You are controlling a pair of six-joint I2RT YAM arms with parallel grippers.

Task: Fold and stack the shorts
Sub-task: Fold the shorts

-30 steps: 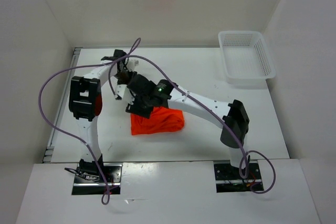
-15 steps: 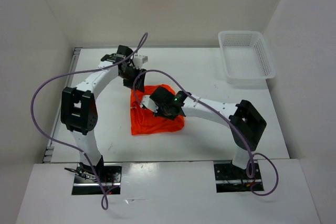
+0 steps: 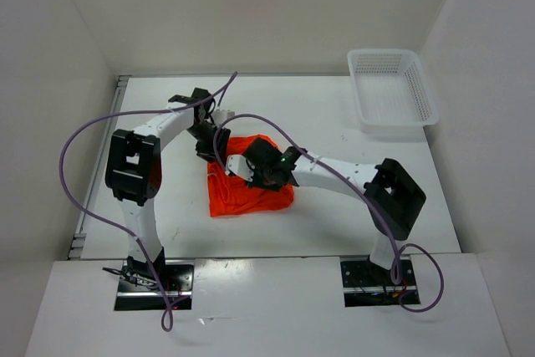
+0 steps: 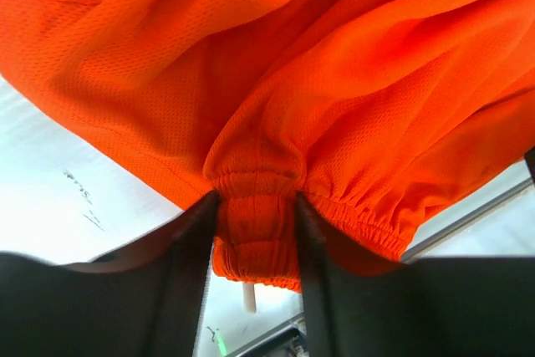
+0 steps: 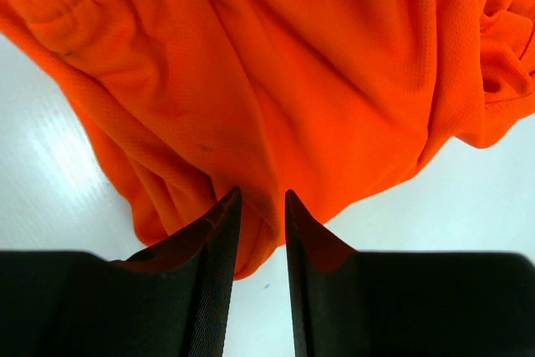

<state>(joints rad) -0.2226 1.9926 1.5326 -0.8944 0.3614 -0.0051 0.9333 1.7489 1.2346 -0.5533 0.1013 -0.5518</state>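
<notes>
Bright orange soft fabric shorts (image 3: 251, 196) lie bunched well left of the white mesh plastic basket (image 3: 391, 89). The left gripper (image 4: 256, 227) pinches the gathered waistband, and the right gripper (image 5: 261, 206) is still open over a fabric fold. Best to close the right gripper on the cloth first. From above, the arms hide the gripper tips.

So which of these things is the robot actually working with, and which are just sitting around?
In the job:
bright orange fabric shorts, lying bunched on the white table
left gripper, clamped on their gathered waistband
right gripper, part open over a fold of the cloth

Just lying about:
white plastic mesh basket, at the far right corner, untouched
</notes>
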